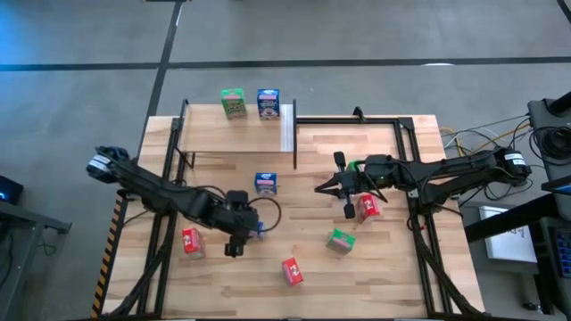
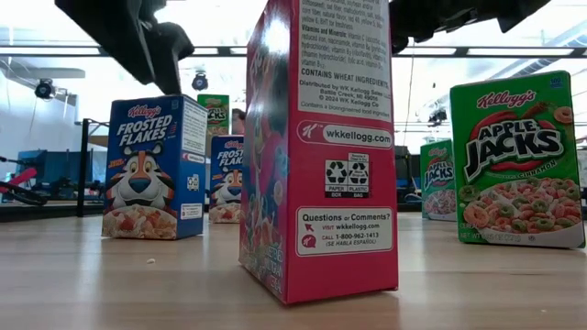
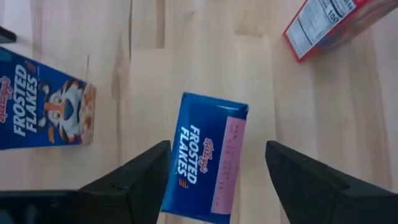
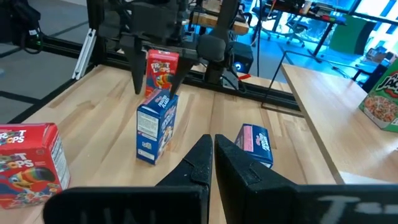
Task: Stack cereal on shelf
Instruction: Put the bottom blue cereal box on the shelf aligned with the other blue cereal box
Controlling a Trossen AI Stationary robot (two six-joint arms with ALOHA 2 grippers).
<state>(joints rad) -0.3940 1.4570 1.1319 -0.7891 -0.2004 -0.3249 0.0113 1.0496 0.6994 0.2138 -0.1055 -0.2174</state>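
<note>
Your left claw [image 3: 214, 180] hangs wide open over a blue cereal box [image 3: 208, 155], just bench-front of the standing blue one [image 1: 265, 183]. Expect it light, stiff, slick; pinch its broad faces. Right claw [image 4: 213, 152] is pressed closed, empty. The shelf [image 1: 205, 134] holds one green [image 1: 233, 102] and one blue box [image 1: 268, 102].

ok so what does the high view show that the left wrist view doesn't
Only high view: the light wooden shelf carrying a green cereal box, and the right gripper. Only left wrist view: the Frosted Flakes print on the blue cereal box between the open fingers of the left gripper. Both: that blue box and wooden tabletop.
</note>
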